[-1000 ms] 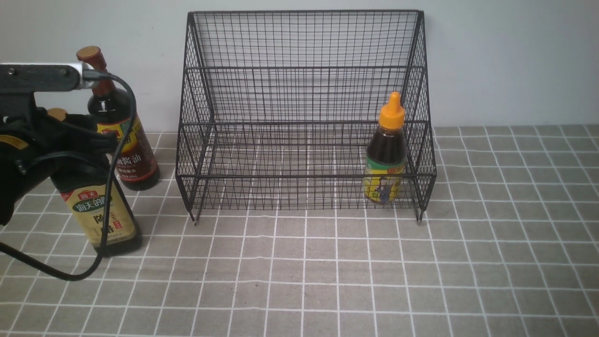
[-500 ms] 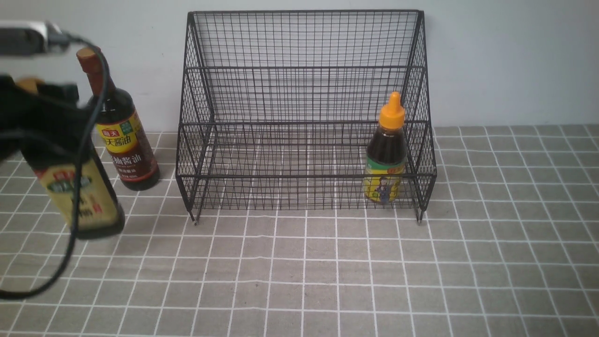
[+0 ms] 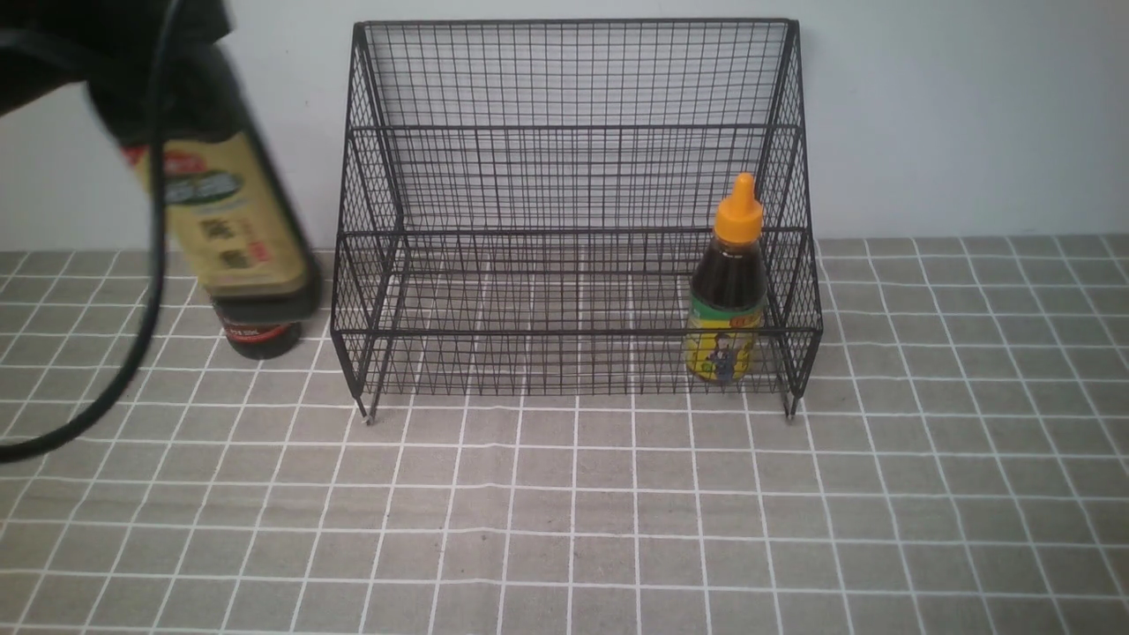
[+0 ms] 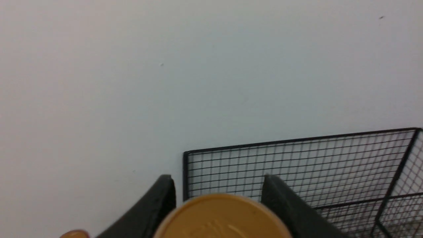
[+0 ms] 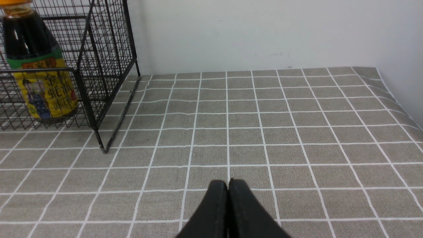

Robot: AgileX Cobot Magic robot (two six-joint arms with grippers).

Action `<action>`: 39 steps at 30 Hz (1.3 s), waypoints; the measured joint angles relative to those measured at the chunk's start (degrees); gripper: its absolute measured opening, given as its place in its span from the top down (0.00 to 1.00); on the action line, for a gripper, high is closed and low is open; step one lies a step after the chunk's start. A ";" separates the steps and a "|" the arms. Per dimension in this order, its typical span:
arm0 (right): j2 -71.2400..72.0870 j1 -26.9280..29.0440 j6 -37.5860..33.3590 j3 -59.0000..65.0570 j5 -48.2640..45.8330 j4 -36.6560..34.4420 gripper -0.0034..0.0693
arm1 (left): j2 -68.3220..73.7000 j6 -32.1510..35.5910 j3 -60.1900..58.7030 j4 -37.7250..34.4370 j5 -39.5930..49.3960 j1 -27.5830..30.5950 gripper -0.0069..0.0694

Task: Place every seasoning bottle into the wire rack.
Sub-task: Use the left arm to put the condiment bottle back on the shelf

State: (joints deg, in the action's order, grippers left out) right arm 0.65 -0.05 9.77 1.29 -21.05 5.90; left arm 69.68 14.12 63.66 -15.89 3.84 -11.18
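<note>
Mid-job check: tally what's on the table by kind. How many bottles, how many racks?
Dark-liquid seasoning bottles: 3 (wide gold-capped beige-label bottle, small orange-nozzle yellow-label bottle, mostly hidden red-banded bottle)
Black wire-mesh two-tier rack: 1
Total: 4

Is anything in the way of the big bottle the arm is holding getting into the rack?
Only the wire rack itself: its left side wall stands between the gold-capped bottle and the shelves. The front looks open.
</note>
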 joint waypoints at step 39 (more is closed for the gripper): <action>0.00 0.00 -0.10 0.00 -0.01 -0.06 0.97 | 23.44 -0.01 8.39 0.29 5.13 -7.72 0.50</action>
State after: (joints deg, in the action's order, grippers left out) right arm 0.65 -0.05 9.67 1.29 -21.07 5.84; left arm 93.12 14.11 72.05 -15.60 8.97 -18.91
